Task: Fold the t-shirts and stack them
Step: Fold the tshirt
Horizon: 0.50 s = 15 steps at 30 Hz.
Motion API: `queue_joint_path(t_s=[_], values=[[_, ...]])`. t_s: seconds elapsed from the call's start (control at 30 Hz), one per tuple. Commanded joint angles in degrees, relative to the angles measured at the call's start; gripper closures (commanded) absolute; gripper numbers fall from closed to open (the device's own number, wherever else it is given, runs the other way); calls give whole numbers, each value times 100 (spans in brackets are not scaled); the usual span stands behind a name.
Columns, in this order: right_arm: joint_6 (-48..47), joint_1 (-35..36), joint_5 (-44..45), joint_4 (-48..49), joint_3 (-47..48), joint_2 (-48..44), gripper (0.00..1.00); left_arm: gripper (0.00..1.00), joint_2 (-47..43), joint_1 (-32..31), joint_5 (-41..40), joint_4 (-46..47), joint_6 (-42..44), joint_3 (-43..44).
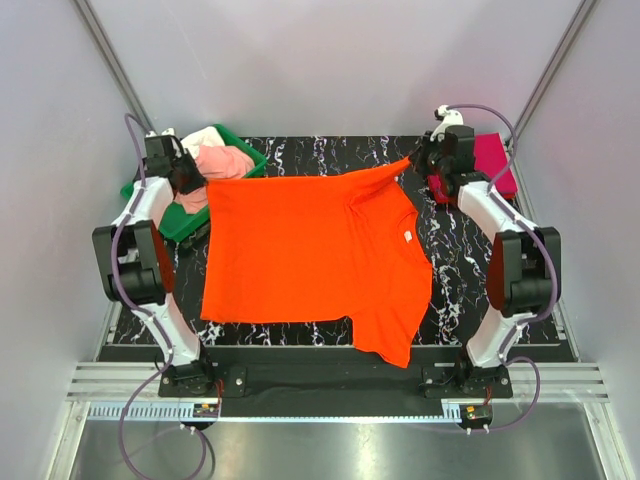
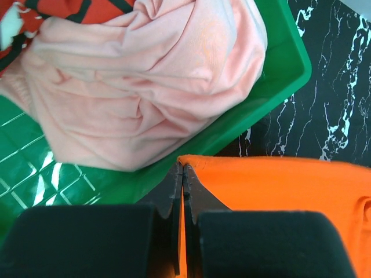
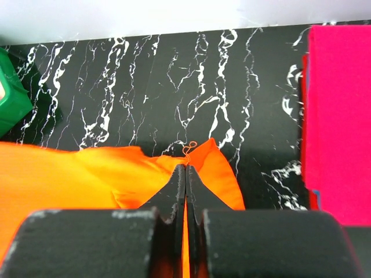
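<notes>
The bright orange t-shirt [image 1: 310,255] lies spread over the black marbled table, its far edge lifted at both corners. My left gripper [image 1: 195,182] is shut on its far left corner [image 2: 194,163], beside the green tray. My right gripper [image 1: 420,160] is shut on its far right corner [image 3: 203,159], with cloth showing between the closed jaws. A pale pink t-shirt [image 2: 145,75] is bunched in the tray, with white cloth [image 1: 203,137] behind it and a bit of red cloth [image 2: 87,8]. A folded magenta-pink t-shirt [image 3: 342,116] lies at the far right.
The green plastic tray [image 1: 185,222] stands at the far left of the table, its rim close to my left gripper [image 2: 278,81]. The orange shirt's near right sleeve [image 1: 385,335] hangs toward the table's front edge.
</notes>
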Motion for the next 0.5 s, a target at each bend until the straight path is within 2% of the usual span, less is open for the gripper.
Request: queue_joint_path(t_s=[0.0, 0.17, 0.47], values=[[-119, 35, 360, 280, -136, -524, 100, 100, -630, 79, -236, 14, 74, -78], [-102, 44, 142, 175, -293, -761, 100, 100, -814, 88, -122, 23, 30, -306], [539, 185, 597, -71, -1638, -1622, 100, 100, -1184, 105, -342, -127, 48, -886]])
